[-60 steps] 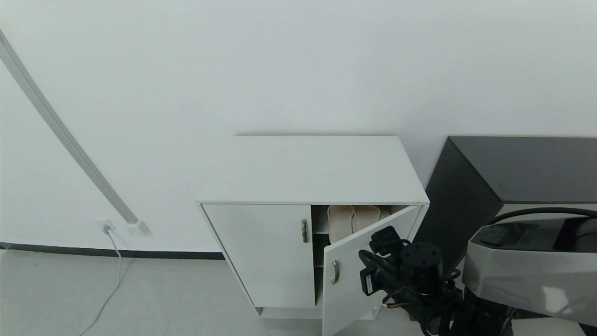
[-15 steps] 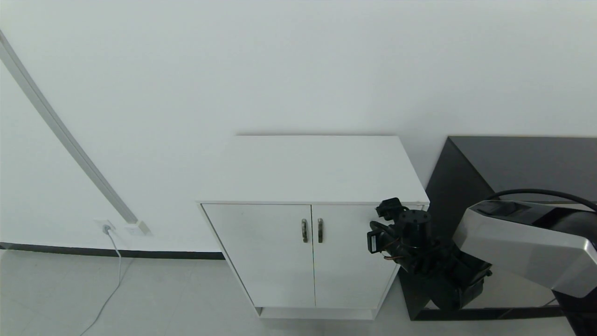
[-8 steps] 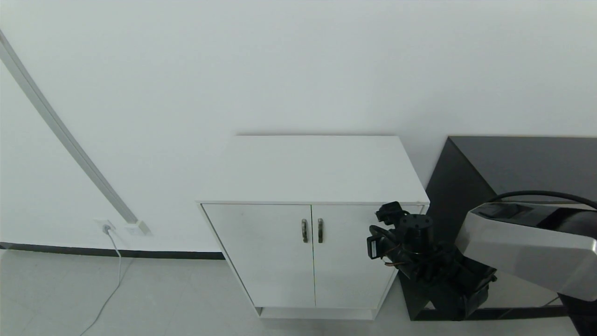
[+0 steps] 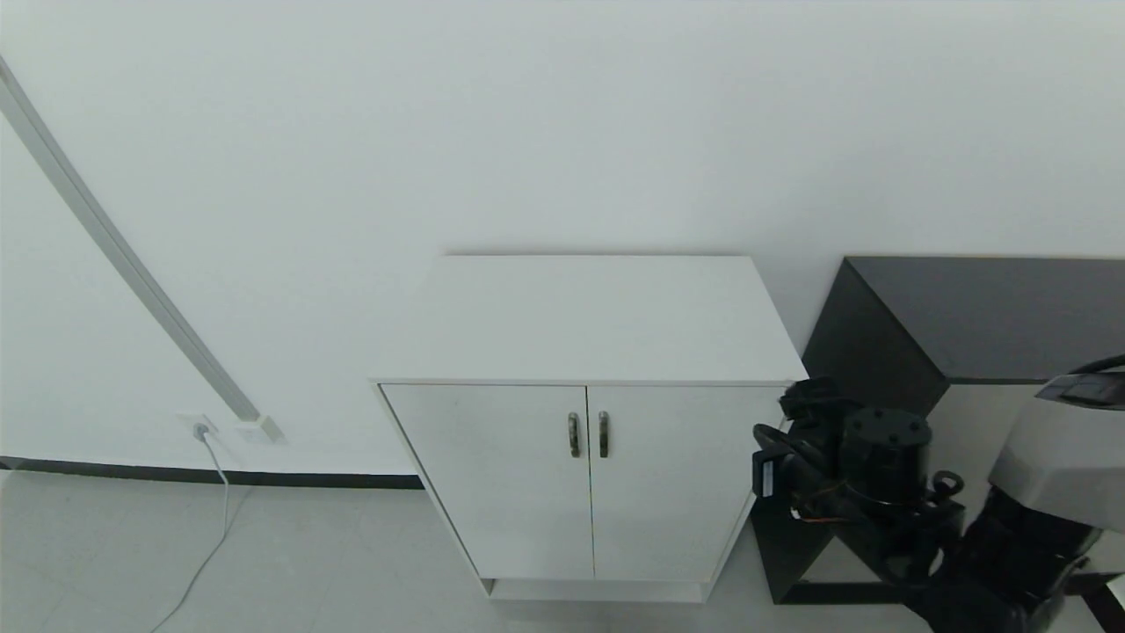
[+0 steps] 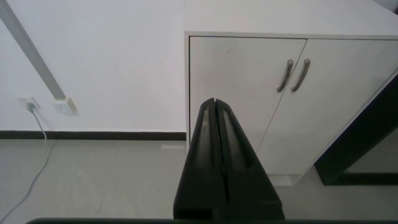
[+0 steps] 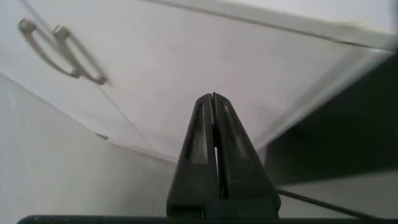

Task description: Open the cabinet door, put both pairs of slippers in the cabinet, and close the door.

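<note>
The left end effector (image 5: 214,102), fingers pressed together on nothing, hangs well apart from the cabinet (image 4: 589,316), which stands on the floor (image 4: 264,563) with its back to the wall. Both doors lie flush shut, and the two handles (image 4: 588,435) stand upright side by side at the middle seam. The right end effector (image 6: 212,96), also pressed together and empty, hangs just off the cabinet's front right corner, with the right door (image 4: 668,483) to its left and untouched. It is the nearer arm, and the closing step looks done.
</note>
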Robot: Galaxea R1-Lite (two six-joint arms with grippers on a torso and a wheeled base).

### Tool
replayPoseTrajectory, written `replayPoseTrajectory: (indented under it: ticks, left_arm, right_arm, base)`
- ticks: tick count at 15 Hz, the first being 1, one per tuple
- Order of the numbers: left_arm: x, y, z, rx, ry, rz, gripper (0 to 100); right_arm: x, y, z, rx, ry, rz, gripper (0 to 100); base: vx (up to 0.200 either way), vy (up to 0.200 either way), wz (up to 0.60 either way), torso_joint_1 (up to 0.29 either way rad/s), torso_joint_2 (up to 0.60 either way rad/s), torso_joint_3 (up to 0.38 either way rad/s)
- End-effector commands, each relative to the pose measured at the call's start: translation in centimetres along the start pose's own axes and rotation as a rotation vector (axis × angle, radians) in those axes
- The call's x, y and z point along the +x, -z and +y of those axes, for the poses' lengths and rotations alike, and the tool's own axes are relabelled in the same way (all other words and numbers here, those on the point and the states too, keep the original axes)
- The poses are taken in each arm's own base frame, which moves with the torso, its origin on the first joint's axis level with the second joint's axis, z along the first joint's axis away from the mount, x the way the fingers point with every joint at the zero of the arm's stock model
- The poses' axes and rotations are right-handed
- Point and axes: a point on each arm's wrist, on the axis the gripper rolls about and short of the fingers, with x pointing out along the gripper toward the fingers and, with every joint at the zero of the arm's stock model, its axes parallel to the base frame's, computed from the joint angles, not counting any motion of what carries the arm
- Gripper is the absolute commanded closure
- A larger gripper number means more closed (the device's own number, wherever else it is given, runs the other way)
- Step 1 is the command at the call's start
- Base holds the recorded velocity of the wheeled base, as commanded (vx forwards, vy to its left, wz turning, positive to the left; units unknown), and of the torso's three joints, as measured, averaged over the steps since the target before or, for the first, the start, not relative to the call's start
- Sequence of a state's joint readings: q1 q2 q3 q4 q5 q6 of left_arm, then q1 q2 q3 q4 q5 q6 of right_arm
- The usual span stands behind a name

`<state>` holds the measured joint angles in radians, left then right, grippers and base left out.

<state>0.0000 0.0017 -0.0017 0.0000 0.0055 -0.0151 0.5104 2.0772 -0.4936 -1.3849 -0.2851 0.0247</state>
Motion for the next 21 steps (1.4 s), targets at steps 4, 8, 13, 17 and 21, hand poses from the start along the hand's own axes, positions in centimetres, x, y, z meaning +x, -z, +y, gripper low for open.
replayPoseTrajectory:
  ticks: [4,8,13,17,21]
  left_arm:
    - [0.0,0.0,0.0,0.0,-0.001,0.0,100]
    - [0.0,0.0,0.0,0.0,-0.001,0.0,100]
    - [0.0,0.0,0.0,-0.002,-0.001,0.0,100]
    - [0.0,0.0,0.0,-0.002,-0.001,0.0,100]
    - [0.0,0.0,0.0,-0.002,-0.001,0.0,100]
  right_arm:
    - [-8.7,-2.7,-7.6,0.05,0.243,-0.065,100]
    - [-13.8,-2.1,-11.0,0.013,0.414,-0.049,100]
    - [-18.9,-2.6,-12.4,0.005,0.515,-0.044,100]
    - [-22.7,-1.5,-11.2,0.004,0.409,0.013,100]
    - [-25.4,0.6,-10.2,0.016,0.345,0.117,100]
  base:
    - [0.0,0.0,0.0,0.0,0.0,0.0]
    - [0.0,0.0,0.0,0.0,0.0,0.0]
    - [0.0,0.0,0.0,0.0,0.0,0.0]
    - [0.0,0.0,0.0,0.0,0.0,0.0]
    - [0.0,0.0,0.0,0.0,0.0,0.0]
